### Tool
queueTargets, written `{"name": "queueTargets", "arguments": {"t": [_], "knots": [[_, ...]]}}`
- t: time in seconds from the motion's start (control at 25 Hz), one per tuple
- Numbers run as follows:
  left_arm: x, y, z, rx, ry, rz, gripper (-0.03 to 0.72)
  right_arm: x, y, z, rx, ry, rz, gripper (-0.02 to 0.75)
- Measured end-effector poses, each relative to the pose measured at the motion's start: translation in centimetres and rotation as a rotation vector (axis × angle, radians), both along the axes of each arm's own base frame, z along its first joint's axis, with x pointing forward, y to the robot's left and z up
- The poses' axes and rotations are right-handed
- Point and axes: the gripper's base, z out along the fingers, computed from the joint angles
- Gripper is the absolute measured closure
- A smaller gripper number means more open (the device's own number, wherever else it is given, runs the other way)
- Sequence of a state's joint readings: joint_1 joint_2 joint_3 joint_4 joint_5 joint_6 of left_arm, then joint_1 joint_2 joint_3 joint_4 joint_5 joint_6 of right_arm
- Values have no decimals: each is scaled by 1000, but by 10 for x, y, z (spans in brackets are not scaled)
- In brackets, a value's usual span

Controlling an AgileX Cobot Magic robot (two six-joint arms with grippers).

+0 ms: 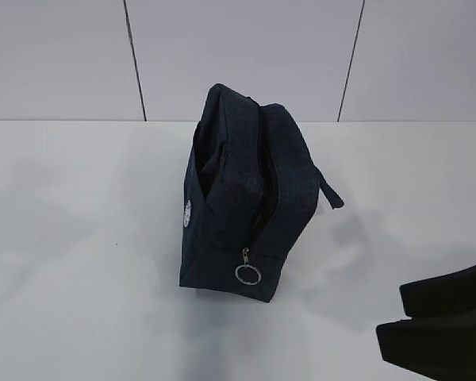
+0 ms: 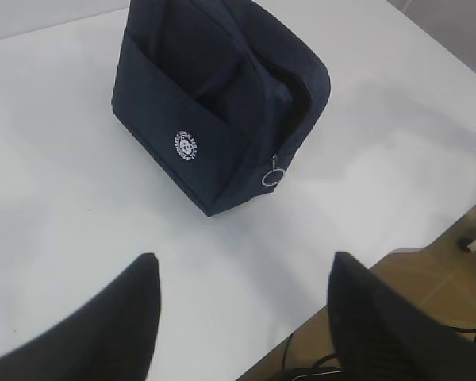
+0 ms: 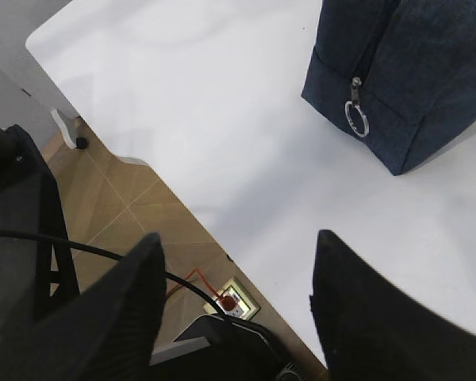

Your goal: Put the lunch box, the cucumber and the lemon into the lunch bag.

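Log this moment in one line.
bag: upright on table, top unzipped | left pincer: open, empty | right pincer: open, empty

Lunch bag (image 1: 246, 198) dark navy fabric w/ round white logo (image 2: 187, 145) on its side & silver ring pull (image 1: 247, 274) at its zip end, on plain white worktop (image 1: 79, 238); both pincers black; floor (image 3: 135, 214) beside worktop tan tile.

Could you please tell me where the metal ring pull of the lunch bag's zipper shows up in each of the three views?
Exterior view: the ring pull hangs low on the lunch bag's near end, just below centre.
Left wrist view: the pull sits right of centre, on the bag's right corner edge.
Right wrist view: it is upper right, on the bag's end panel.
Shared landmark: the white table.
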State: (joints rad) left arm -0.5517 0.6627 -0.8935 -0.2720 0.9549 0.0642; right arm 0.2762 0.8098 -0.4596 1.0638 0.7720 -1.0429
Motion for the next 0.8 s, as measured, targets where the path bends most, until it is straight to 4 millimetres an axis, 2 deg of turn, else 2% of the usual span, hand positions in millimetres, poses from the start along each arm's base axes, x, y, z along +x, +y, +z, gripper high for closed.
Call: {"name": "queueTargets", "arguments": {"t": [0.24,0.32,0.44,0.6,0.8], "knots": [[1,-1,2,-23,-10,2,223,23,12,-12,120,133,-34,276],[1,-1,2,-27,-13,2,223,36,15,-18,166,190,-95,276],[1,-2,2,-32,-10,1,223,47,20,-29,182,241,-88,276],[0,-2,3,-44,-4,-3,223,50,22,-39,156,275,-56,277],[0,-3,3,-48,-3,-4,223,50,20,-35,149,242,-88,279]]}}
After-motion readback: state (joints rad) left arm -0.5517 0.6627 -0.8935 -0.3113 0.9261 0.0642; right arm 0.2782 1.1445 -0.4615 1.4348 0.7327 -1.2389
